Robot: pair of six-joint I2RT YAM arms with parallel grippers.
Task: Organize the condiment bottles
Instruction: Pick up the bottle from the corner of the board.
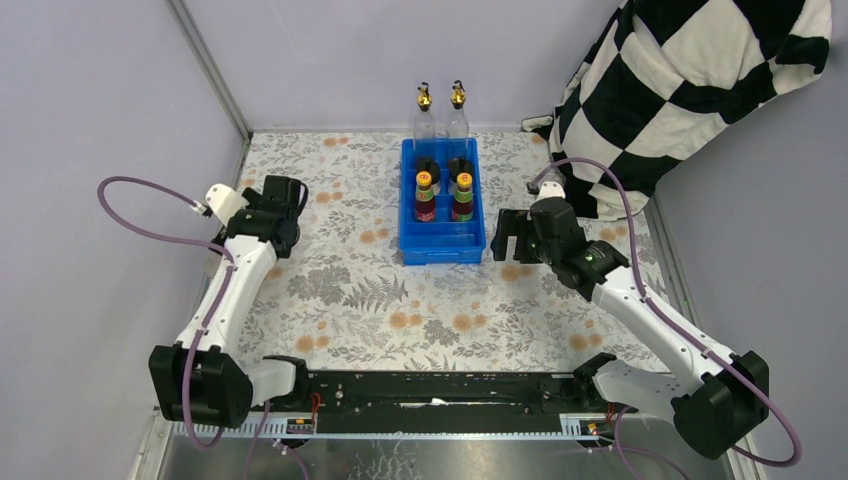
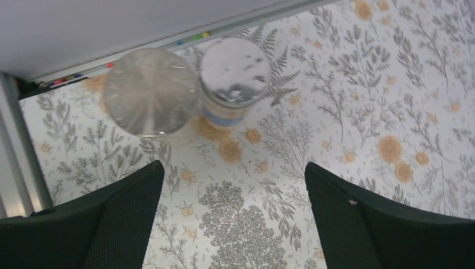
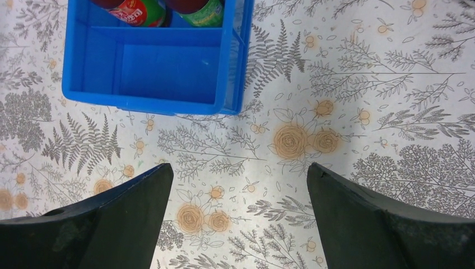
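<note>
The silver-lidded jars (image 2: 151, 92) stand side by side on the worktop (image 2: 336, 112), just below the left arm's fingers (image 2: 106, 224) — spread open, likely lining up a pick. The blue tray (image 3: 151, 103) has its near compartment bare, seemingly for them; the right arm's fingers (image 3: 101, 224) are open too — empty.

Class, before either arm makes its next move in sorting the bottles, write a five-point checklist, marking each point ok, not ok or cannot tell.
1. Left gripper open: ok.
2. Right gripper open, holding nothing: ok.
3. Labelled jar and plain jar upright: ok.
4. Finger room between those jars: not ok, they stand tight together.
5. Nearest compartment of the tray free: ok.
</note>
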